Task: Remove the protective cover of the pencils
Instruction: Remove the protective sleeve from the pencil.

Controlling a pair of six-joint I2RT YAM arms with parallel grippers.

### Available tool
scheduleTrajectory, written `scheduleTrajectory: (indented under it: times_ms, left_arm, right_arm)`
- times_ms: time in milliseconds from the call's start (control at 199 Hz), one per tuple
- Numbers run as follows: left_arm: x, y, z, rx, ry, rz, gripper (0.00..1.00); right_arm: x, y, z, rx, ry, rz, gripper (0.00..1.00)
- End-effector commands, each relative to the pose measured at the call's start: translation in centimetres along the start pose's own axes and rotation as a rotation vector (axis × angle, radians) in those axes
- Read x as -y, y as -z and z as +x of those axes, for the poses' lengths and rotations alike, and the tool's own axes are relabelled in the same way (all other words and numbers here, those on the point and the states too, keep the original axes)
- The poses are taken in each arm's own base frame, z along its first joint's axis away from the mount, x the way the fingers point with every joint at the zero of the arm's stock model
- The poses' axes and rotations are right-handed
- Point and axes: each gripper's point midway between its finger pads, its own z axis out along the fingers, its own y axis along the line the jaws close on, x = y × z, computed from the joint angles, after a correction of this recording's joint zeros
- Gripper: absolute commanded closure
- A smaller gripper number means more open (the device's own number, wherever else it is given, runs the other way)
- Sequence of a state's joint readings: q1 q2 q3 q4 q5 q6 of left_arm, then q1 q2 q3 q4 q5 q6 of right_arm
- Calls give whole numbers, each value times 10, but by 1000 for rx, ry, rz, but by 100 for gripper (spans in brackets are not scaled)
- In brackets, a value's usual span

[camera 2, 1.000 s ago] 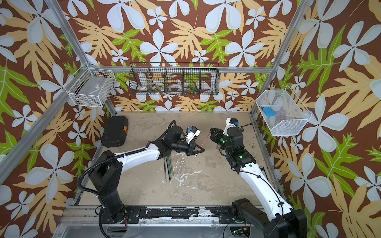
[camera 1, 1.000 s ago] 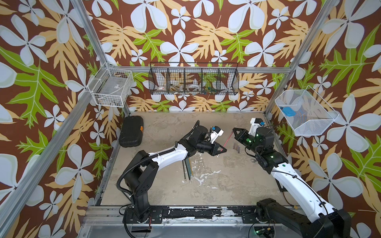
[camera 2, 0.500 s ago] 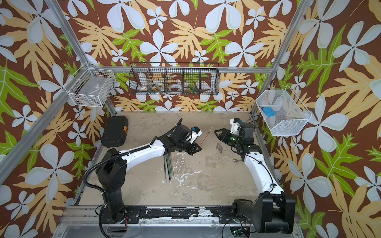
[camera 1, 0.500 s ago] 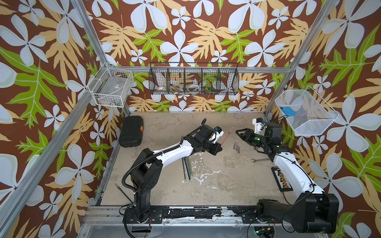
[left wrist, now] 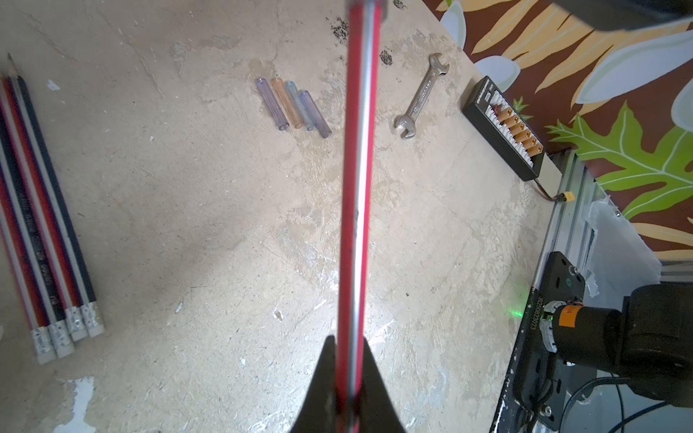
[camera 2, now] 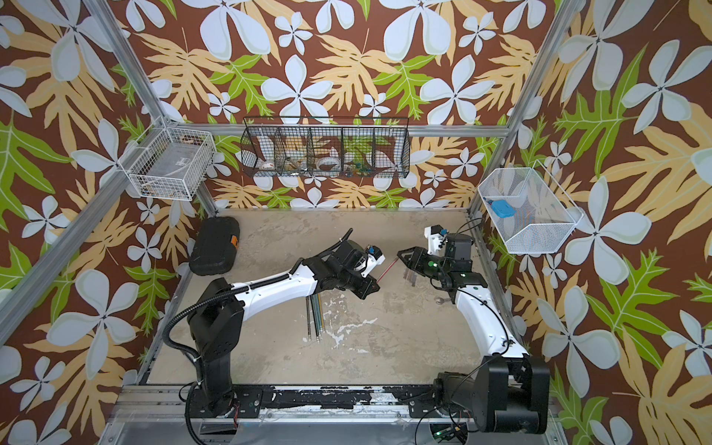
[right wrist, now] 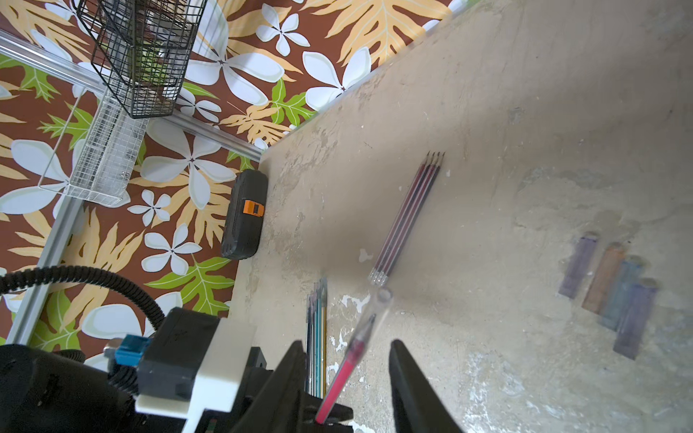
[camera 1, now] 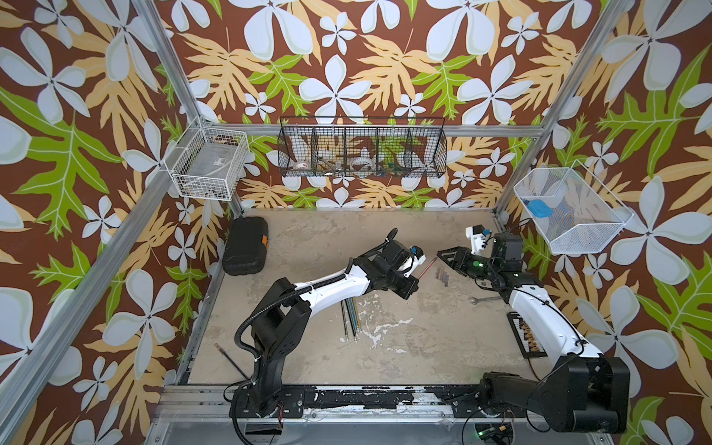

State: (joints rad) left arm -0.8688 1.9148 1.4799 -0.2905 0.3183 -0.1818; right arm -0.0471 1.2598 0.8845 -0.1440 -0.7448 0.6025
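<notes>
My left gripper (left wrist: 349, 345) is shut on a red pencil (left wrist: 358, 187), held above the table and pointing at the right gripper (camera 1: 443, 256). A clear protective cover (right wrist: 375, 315) sits over the pencil's tip (right wrist: 339, 375). The right gripper (right wrist: 347, 343) is open, with its jaws on either side of the capped end and not touching it. Several bare-tipped pencils (right wrist: 408, 217) lie together on the table. Several more pencils (camera 1: 350, 319) lie under the left arm. Several removed tinted covers (left wrist: 292, 105) lie side by side, seen in both wrist views as covers (camera 1: 441, 275) (camera 2: 409, 274).
A wrench (camera 1: 477, 299) lies near the right arm. A black charger board (camera 1: 528, 335) sits at the right edge. A black case (camera 1: 244, 250) rests at the back left corner. Wire baskets hang on the walls.
The right gripper has gone from shut to open around the pencil's tip, and it has come lower. The left gripper still holds the red pencil, shifted slightly.
</notes>
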Motion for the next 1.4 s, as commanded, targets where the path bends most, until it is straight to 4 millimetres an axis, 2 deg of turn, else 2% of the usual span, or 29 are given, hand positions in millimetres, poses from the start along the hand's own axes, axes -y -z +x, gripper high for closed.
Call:
scheduleTrajectory:
  times_ms: [0,261,567,1069,1396]
  left_arm:
    - [3,4,-4,9,-12,-2,100]
    - [6,3,-3,8,-17,6,100]
    - [5,3,-3,9,-16,1,100]
    - [6,6,-4,15,-15,-1,100]
    - [9,5,-2,10,-19,7,100]
  right_arm:
    - [3,0,-6,20,-7,24,62]
    - [2,-7,-17,40,-28,5,67]
    - [2,-11,-16,32,-51,-16,75]
    - [7,-13,-5,14,-88,-32,78]
    - [4,-14,-12,28,-82,-31,78]
